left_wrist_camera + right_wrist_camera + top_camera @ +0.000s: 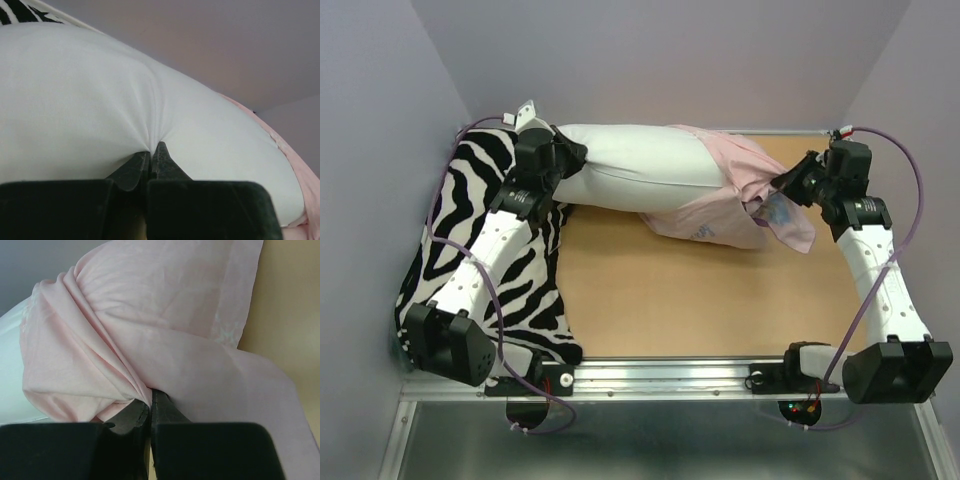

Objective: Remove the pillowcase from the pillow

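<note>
The white pillow (635,168) is held up above the back of the table, its left and middle parts bare. The pillowcase (725,200), turned pale pink side out, is bunched over its right end. My left gripper (570,157) is shut on a pinch of the pillow's white cloth (152,135) at its left end. My right gripper (782,187) is shut on a gathered fold of the pillowcase (145,390) at the right. In the right wrist view the pink fabric (150,315) fills the frame, with a strip of pillow (10,365) at the left.
A black-and-white zebra-striped cloth (470,240) lies on the left under my left arm. The tan tabletop (680,295) shows in front of the pillow. Purple walls close in on the back and both sides. A metal rail (670,378) runs along the near edge.
</note>
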You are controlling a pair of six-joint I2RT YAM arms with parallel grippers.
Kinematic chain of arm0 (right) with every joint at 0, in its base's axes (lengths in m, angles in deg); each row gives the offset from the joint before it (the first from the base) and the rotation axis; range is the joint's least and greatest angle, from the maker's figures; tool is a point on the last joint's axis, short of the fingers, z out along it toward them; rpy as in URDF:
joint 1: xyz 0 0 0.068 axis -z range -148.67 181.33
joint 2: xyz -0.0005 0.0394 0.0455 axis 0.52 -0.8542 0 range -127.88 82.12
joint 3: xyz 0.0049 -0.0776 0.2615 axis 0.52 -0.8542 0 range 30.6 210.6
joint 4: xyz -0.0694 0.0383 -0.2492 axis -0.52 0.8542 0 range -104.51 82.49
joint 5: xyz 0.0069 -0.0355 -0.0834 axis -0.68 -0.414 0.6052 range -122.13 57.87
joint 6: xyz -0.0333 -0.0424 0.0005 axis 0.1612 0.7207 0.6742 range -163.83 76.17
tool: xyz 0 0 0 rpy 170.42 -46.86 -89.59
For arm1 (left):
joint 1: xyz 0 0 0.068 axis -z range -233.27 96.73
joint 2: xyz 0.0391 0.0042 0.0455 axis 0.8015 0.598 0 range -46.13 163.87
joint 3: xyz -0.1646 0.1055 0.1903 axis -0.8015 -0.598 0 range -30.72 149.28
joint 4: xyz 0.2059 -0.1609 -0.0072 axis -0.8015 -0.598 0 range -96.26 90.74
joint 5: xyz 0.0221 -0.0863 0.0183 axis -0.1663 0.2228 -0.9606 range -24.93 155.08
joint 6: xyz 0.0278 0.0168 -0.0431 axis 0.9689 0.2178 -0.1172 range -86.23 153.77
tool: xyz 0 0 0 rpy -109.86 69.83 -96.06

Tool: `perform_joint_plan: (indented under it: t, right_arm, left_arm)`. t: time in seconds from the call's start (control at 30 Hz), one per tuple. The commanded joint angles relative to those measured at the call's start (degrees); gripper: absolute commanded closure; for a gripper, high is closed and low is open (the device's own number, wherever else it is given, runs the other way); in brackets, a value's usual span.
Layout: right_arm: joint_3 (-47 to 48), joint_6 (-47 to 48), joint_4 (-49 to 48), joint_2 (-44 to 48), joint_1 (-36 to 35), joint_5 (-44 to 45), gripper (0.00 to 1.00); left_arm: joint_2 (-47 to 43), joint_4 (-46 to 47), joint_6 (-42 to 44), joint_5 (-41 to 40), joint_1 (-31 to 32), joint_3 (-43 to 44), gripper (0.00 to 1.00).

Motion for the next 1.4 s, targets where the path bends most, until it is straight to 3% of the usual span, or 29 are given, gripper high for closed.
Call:
perform_joint_plan:
  t: [0.0, 0.13, 0.17, 0.23, 0.43, 0.57, 0.77, 0.9, 0.97, 1.07, 1.1, 1.23, 1.27, 1.3, 1.37]
  right_arm:
    - [6.39, 1.73, 1.45, -0.67, 7.62, 11.05, 0.99]
    - [8.59, 2.68, 0.84, -1.56, 7.53, 4.83, 0.99]
    - [9.12, 3.3, 1.01, -1.99, 7.53, 3.24, 0.99]
    - [11.92, 4.97, 3.45, -3.48, 7.53, 0.68, 0.99]
    - [17.29, 6.38, 5.66, -0.16, 7.44, -0.2, 1.0]
    - [23.7, 6.47, 6.63, 0.2, 7.44, -2.48, 0.99]
    - [27.68, 6.12, 5.42, -10.15, 7.09, -6.96, 1.0]
    - [21.89, 6.3, -0.82, -22.08, 2.88, -4.16, 0.99]
    - [21.61, 6.47, -1.62, -26.5, 1.47, -2.32, 0.99]
    - [22.57, 6.47, -2.77, -35.11, -0.56, -0.73, 0.87]
    - [23.1, 6.47, -3.03, -36.61, -2.47, -0.64, 0.74]
    - [26.26, 6.56, -3.91, -39.0, -3.37, 0.32, 0.43]
    - [27.31, 6.65, -4.0, -38.57, -3.46, 0.85, 0.38]
    - [29.24, 6.65, -3.91, -37.34, -3.46, 1.64, 0.3]
    - [31.01, 6.47, -3.91, -35.58, -3.54, 2.52, 0.24]
  left_arm:
    - [-6.72, 2.09, 7.37, -16.66, -8.91, 4.17, 1.0]
    - [-6.73, 1.74, 9.92, -8.77, -8.47, 5.31, 1.0]
    - [-6.12, -0.61, 10.62, -3.09, -8.03, 6.18, 1.0]
    - [-3.48, -7.27, 13.78, -0.66, -3.75, 11.53, 1.0]
    - [-6.98, -15.74, 18.54, -5.22, 15.66, 20.34, 1.0]
    - [-11.64, -16.98, 17.93, -5.76, 22.28, 22.19, 1.0]
    - [-7.18, -18.03, 18.36, -8.66, 19.93, 26.04, 1.0]
    - [6.94, -14.72, 14.69, 4.95, 8.09, 27.38, 1.0]
    - [15.8, -13.56, 13.79, 10.74, 5.52, 27.98, 1.0]
    - [27.24, -14.26, 13.53, 12.78, 3.75, 31.93, 1.0]
    - [29.2, -14.52, 13.44, 13.23, 3.49, 32.73, 1.0]
    - [32.74, -11.71, 12.03, 13.76, 3.4, 33.0, 0.96]
    - [32.91, -11.71, 12.03, 13.41, 3.4, 33.52, 0.91]
    - [32.74, -11.62, 12.55, 12.36, 3.48, 34.48, 0.76]
    - [32.13, -10.4, 13.78, 12.0, 3.4, 35.19, 0.6]
